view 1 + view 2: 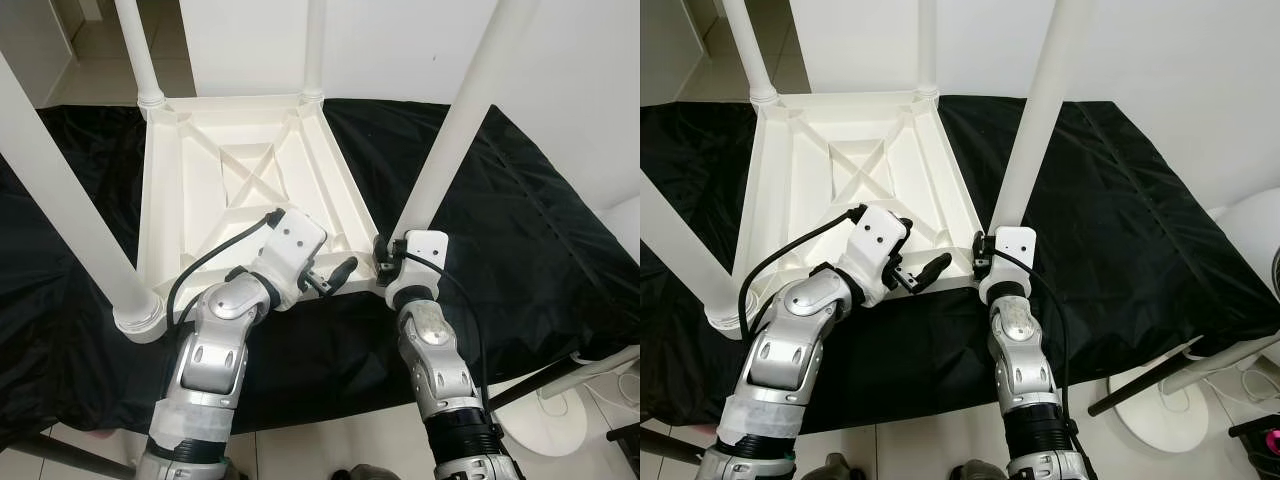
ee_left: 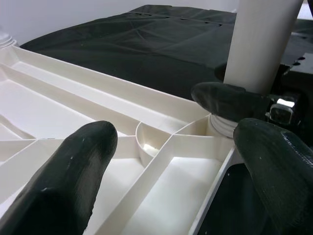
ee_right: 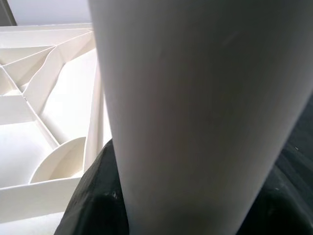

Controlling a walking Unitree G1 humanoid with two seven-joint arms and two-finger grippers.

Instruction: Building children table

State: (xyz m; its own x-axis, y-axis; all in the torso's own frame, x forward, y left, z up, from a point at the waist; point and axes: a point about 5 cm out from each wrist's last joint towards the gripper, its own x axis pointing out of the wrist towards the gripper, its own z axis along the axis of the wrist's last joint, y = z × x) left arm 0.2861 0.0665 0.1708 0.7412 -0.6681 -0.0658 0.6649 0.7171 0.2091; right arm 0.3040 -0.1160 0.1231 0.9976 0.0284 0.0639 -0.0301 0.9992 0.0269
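Note:
A white plastic children's table [image 1: 240, 170] lies upside down on a black cloth, its ribbed underside facing up. Legs stand in the corners: near left [image 1: 60, 210], far left [image 1: 140, 50], far right [image 1: 314, 45], near right [image 1: 460, 120]. My right gripper [image 1: 385, 262] is shut on the near-right leg just above its socket; that leg [image 3: 195, 98] sits between the dark fingers [image 3: 93, 196]. My left gripper [image 1: 330, 278] hovers open over the table's near edge beside that corner, nothing between its fingers [image 2: 63, 181]. The leg base [image 2: 261, 44] rises just ahead of it.
The black cloth [image 1: 520, 220] covers the work surface and drops off at the near edge. A white wall rises behind. On the tiled floor at the right stand a round white base [image 1: 545, 420] and a dark rod [image 1: 520, 385].

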